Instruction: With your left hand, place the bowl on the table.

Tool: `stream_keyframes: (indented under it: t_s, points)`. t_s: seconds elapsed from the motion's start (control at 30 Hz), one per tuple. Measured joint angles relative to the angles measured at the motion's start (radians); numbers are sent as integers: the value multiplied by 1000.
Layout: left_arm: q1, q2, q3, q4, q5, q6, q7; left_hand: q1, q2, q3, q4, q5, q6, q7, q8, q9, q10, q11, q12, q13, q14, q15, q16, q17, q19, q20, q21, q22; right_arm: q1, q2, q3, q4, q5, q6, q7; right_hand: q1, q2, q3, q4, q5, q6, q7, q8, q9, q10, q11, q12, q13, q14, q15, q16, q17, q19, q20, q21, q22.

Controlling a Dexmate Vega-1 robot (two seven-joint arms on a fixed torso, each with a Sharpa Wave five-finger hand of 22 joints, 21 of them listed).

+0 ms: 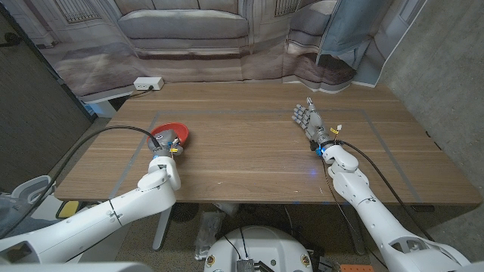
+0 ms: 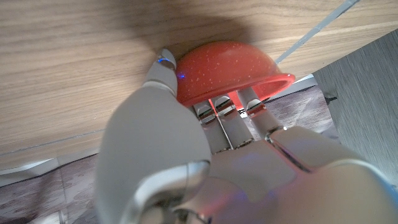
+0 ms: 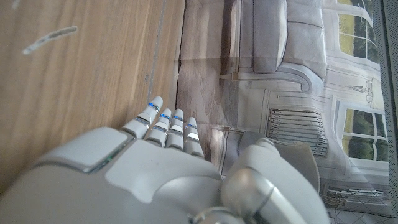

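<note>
Left hand (image 1: 168, 143) grasping red bowl (image 1: 172, 134) at the desk's (image 1: 249, 159) left side, near the tape line. Left wrist view: fingers (image 2: 219, 116) run under the bowl rim, thumb against the bowl's outer wall, bowl bottom at the wood; can't tell if it's touching. Right hand (image 1: 308, 118) on the right side, released, fingers straight, holding nothing.

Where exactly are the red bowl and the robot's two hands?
red bowl (image 2: 224, 68), left wrist view, outer wall.
left hand (image 1: 168, 143), head view, back of hand at the bowl.
right hand (image 1: 308, 117), head view, middle of hand.
</note>
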Motion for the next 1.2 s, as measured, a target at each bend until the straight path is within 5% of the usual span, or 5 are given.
stream_keyframes:
  t_s: [1.2]
  points:
    - [-46,19,30,-46,40,76,18,4,-3,6,6,0,51,-1,8,0,25,-14,-4,21,4,-12,-13,59,-18,-1,41,-3,-2,1,6,5,15,12,8,5,5,-4,-4,0,0,0,0,0,0,0,0,0,5,-2,0,0,9,2,-8,0]
